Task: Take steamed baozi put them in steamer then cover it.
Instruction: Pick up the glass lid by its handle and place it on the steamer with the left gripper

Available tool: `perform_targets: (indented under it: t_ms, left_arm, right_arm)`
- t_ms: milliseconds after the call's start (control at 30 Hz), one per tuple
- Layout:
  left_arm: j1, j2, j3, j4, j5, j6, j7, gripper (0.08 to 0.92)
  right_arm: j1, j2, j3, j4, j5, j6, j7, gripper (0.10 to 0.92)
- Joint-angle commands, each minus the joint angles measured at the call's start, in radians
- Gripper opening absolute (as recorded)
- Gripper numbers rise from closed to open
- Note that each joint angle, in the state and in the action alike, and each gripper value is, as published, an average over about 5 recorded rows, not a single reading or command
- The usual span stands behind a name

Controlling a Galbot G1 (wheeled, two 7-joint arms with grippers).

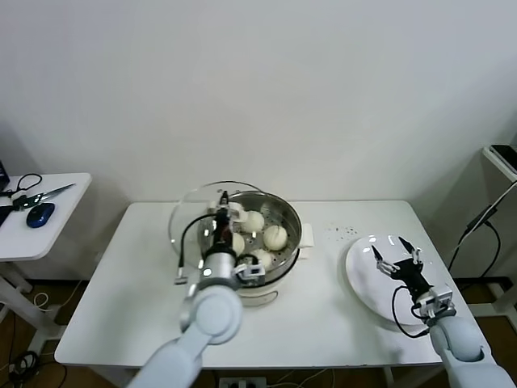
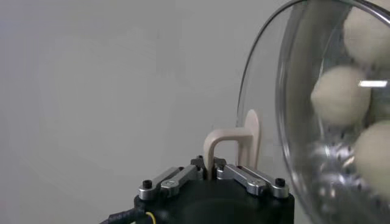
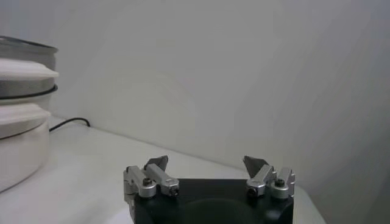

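The steel steamer [image 1: 284, 212] stands on its white base mid-table, with several cream-white baozi [image 1: 275, 237] inside. My left gripper [image 1: 223, 220] is shut on the cover's cream handle [image 2: 222, 141] and holds the clear glass cover [image 1: 184, 217] tilted on edge at the steamer's left side, above its rim. In the left wrist view the cover [image 2: 268, 91] stands upright with baozi [image 2: 340, 96] seen through the glass. My right gripper [image 1: 397, 255] is open and empty above the white plate [image 1: 362, 279]. It also shows in the right wrist view [image 3: 207, 164], with the steamer [image 3: 24, 103] at the left edge.
A side table [image 1: 48, 218] at far left holds scissors and a blue mouse [image 1: 40, 214]. A cable hangs at the far right [image 1: 477, 226]. Small dark specks lie on the table [image 1: 341, 233] between steamer and plate.
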Motion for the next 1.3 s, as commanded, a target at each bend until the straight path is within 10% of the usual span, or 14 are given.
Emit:
perform_targets:
  t_ms: [33,1300]
  left_arm:
    - [-0.049,-0.162,0.074,0.132,0.054,0.048,0.011,0.151]
    - [-0.052,-0.156,0.004,0.249,-0.055,0.048,-0.1,0.151]
  right_arm:
    - [-0.001,0.005,0.006,-0.013,-0.011,0.005,-0.004,0.823]
    - [-0.007,0.022,0.025,-0.037,-0.041,0.027,-0.034,0.823]
